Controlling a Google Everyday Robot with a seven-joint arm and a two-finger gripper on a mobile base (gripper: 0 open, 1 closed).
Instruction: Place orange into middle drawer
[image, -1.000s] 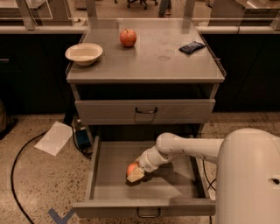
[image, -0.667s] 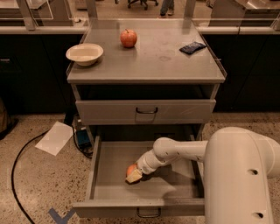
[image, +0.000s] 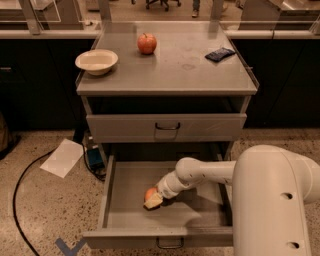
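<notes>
The middle drawer (image: 120, 215) is pulled open below the shut upper drawer (image: 166, 127) of the grey cabinet. The orange (image: 150, 193) sits low inside the open drawer, left of centre, partly hidden by my gripper (image: 154, 200). My white arm reaches in from the right, and the gripper's pale fingers (image: 155, 201) are closed around the orange close to the drawer floor.
A red apple (image: 147, 43), a cream bowl (image: 96, 61) and a dark blue packet (image: 220, 54) lie on the cabinet top (image: 170, 70). A sheet of paper (image: 62, 157), a blue object (image: 93, 156) and a black cable (image: 20, 190) are on the floor at the left.
My arm's large white body has shifted left and fills more of the lower right. The gripper and orange stay at about the same spot in the drawer.
</notes>
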